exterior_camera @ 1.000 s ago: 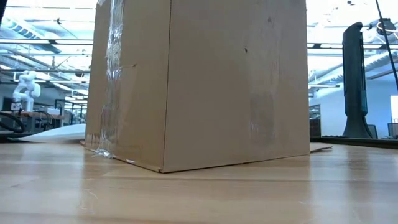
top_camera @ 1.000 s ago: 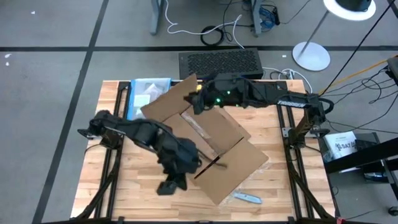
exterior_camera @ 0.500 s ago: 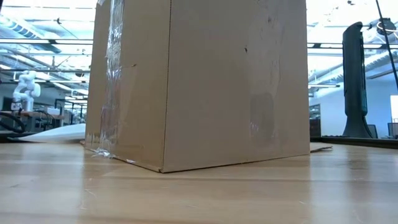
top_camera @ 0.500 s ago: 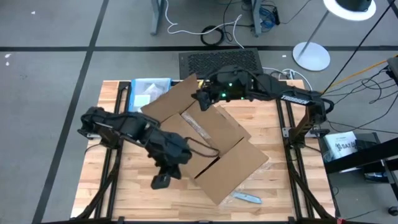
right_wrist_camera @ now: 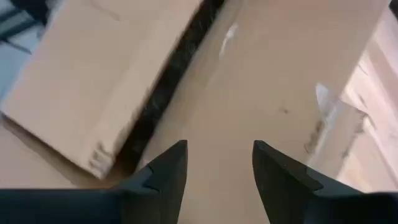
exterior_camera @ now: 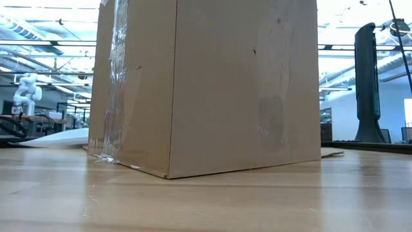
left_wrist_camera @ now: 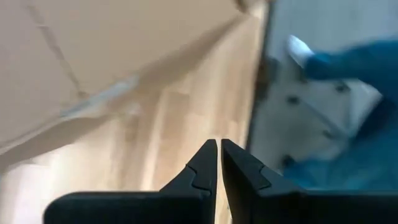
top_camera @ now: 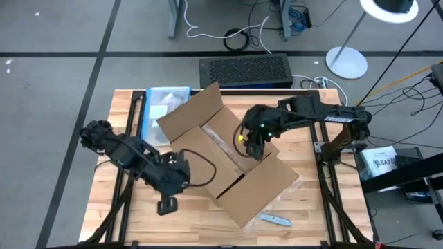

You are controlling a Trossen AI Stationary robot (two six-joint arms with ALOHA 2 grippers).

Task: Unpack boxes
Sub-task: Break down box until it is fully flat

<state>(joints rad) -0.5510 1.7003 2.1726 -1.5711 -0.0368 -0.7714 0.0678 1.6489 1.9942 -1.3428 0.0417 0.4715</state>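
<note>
One box (top_camera: 225, 166) sits mid-table, flaps spread. The right gripper (top_camera: 250, 146) hangs over its top beside the open seam, fingers (right_wrist_camera: 165, 177) wide and empty. The left gripper (top_camera: 166, 205) lies just off the box's near-left edge above bare table (top_camera: 124, 221), pinched together, holding nothing. One clear pouch (top_camera: 164, 104) lies beyond the box.

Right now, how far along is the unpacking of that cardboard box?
Done: the box has its top flaps folded out, one standing up at the far corner. In hand: the right tool hangs open over the flaps, holding nothing; the left tool is shut and empty over the table beside the box. Left: nothing visibly lifted out yet; the contents are hidden.
</note>
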